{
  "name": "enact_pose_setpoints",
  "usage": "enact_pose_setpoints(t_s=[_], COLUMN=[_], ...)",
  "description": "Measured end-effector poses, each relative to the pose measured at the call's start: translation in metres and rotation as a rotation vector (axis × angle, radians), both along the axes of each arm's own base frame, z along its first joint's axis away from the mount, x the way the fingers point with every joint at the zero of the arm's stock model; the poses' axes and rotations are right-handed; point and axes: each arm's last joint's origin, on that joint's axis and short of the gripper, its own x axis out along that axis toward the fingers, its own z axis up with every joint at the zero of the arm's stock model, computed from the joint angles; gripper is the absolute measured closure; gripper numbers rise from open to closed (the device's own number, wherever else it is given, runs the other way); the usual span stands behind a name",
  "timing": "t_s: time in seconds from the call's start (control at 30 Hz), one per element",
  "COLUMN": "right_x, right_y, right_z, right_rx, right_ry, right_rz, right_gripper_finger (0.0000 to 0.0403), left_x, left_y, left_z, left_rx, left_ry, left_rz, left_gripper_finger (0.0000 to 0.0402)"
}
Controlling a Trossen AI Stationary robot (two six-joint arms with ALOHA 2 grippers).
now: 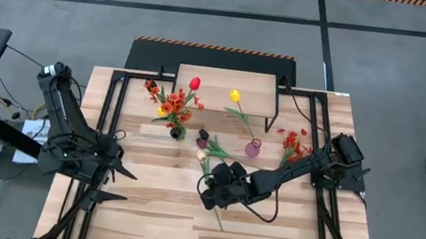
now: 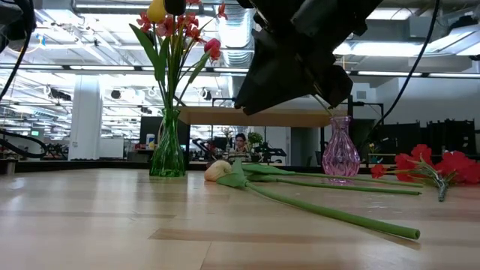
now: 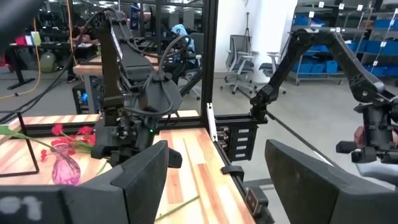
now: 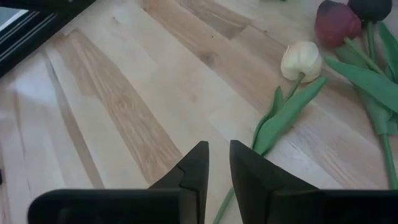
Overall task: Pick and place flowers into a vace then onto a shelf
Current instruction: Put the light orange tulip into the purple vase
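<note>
The right gripper (image 4: 214, 163) hangs over the middle of the slatted tabletop (image 1: 154, 209), its two dark fingers nearly together with only a narrow slit between them and nothing held. Just beside its tips runs the green stem of the cream tulip (image 4: 301, 60), which lies flat on the wood with its leaves spread; in the low view the same tulip (image 2: 218, 170) rests with its bloom toward the vases and its stem reaching toward the camera. Next to it lie a dark maroon tulip (image 4: 336, 23) and a black tulip (image 4: 370, 8), their stems running alongside the cream one's leaves.

The left gripper (image 1: 113, 182) waits at the table's left side, fingers spread wide and empty.

Farther back, a green glass vase (image 2: 168, 154) stands upright holding a red tulip (image 1: 194, 84) and red-orange blossom sprays (image 1: 168, 105). To its right a pink glass vase (image 2: 340, 155) stands upright with a yellow tulip (image 1: 235, 96) in it. More red-orange sprays (image 1: 295, 143) lie loose on the wood at the right, apart from both vases.

Behind the vases stands the shelf (image 1: 225, 82), its light plank top bare, with black legs at its corners.
</note>
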Motion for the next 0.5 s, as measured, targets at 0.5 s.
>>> enact_pose_setpoints(t_s=[0.5], right_x=[0.013], right_y=[0.004], right_z=[-0.038], right_rx=[0.025], right_ry=[0.04], right_rz=[-0.016], right_gripper_finger=[0.0269], left_x=[0.009], left_y=[-0.018], left_z=[-0.004], left_rx=[-0.044], left_ry=[-0.022], left_rz=[0.004], left_gripper_finger=[0.0145])
